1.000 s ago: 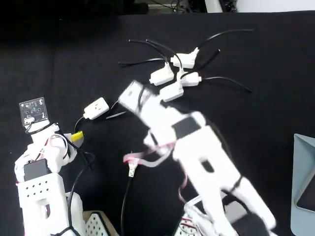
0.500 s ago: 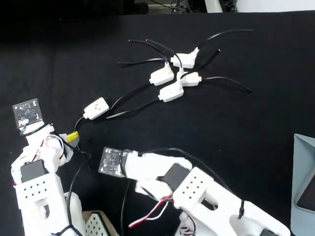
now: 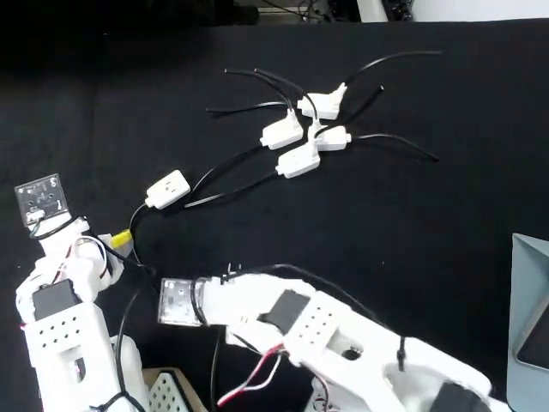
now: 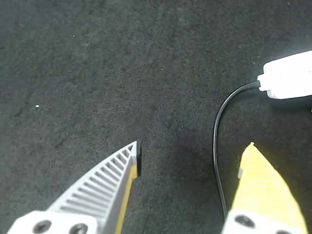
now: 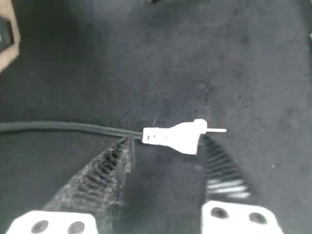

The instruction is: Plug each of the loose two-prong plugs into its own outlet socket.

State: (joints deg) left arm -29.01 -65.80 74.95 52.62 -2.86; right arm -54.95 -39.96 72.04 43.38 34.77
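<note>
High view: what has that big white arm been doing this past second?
The right arm swung back from the outlet cluster toward the near edge of the table; its gripper now straddles a loose plug. The left arm barely shifted; the outlet cluster stayed put.

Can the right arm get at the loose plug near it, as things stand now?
Probably yes: the plug lies between the open fingers of the right end effector, with nothing covering it; only its own cable passes one finger.

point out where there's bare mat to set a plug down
Bare mat runs between the socket cluster and the grey container, and far left beyond the single socket. Crowded: round that cluster, and the near edge under the left arm and right arm.
</note>
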